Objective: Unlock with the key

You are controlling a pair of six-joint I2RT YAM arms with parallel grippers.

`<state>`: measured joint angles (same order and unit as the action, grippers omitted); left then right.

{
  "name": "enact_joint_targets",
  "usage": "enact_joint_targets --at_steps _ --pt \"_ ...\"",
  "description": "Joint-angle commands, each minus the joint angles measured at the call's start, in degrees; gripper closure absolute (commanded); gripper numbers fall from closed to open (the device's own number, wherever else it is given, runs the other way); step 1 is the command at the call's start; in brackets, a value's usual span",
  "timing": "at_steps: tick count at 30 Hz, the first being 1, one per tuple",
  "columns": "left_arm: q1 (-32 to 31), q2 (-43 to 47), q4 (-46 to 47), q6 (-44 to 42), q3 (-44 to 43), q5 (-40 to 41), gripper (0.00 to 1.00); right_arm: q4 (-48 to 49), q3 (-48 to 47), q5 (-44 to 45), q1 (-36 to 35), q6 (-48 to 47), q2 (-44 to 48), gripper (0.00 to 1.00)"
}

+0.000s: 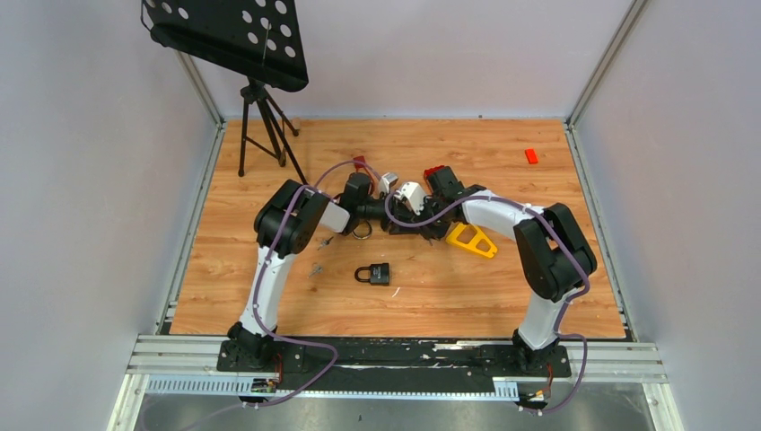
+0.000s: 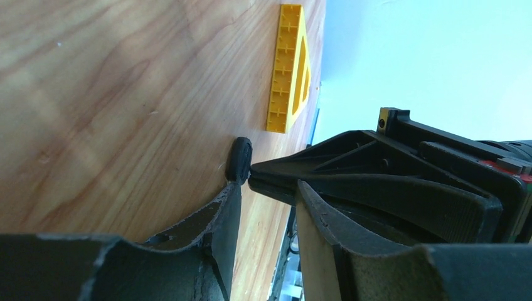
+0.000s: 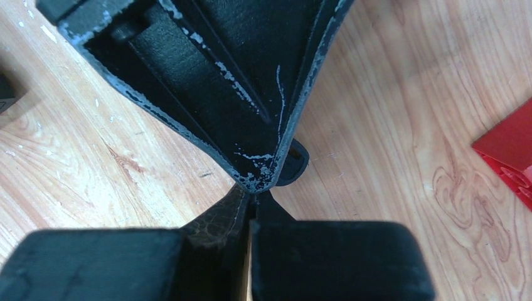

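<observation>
You've got 2 arms, L arm (image 1: 289, 218) and R arm (image 1: 552, 251). 1 padlock (image 1: 379, 274), 1 metal ring (image 1: 362, 231), 1 yellow plate (image 1: 472, 240). Red pcs: 2, a small block (image 1: 531, 155) and a flat piece (image 3: 508, 157). 1 music stand (image 1: 229, 31). Approx 2 screws (image 1: 316, 268), too small to confirm.

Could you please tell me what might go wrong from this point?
The fingers of the left gripper straddle the tip of the shut right gripper, so closing could pinch it instead of the small black piece, probably the key's head, which might then drop. The padlock lies loose on the table, unheld, so it may slide when a key is pushed in.
</observation>
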<state>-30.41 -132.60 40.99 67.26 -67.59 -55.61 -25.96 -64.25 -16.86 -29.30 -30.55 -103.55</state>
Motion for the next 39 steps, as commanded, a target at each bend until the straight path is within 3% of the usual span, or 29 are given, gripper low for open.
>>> enact_joint_targets --at_steps 1,10,20,30,39 --pt "-2.5 0.2 -7.9 -6.9 -0.3 -0.9 0.53 3.2 -1.5 -1.3 0.7 0.8 -1.2 0.97" --pt "-2.5 0.3 -14.1 -11.1 -2.2 0.4 0.52 2.3 -1.8 -1.2 1.5 1.4 -0.9 0.91" --pt "-2.3 4.4 -27.1 -21.6 -4.3 3.8 0.5 0.6 -2.0 -2.5 5.5 2.1 4.3 0.79" --pt "-1.9 4.8 -35.6 -28.2 -8.4 7.5 0.5 0.1 -2.9 -0.6 6.7 1.1 1.3 0.8" --pt "-0.9 3.2 -38.9 -29.2 -12.3 11.7 0.47 -1.3 -5.2 0.7 6.1 2.5 -3.4 0.83"
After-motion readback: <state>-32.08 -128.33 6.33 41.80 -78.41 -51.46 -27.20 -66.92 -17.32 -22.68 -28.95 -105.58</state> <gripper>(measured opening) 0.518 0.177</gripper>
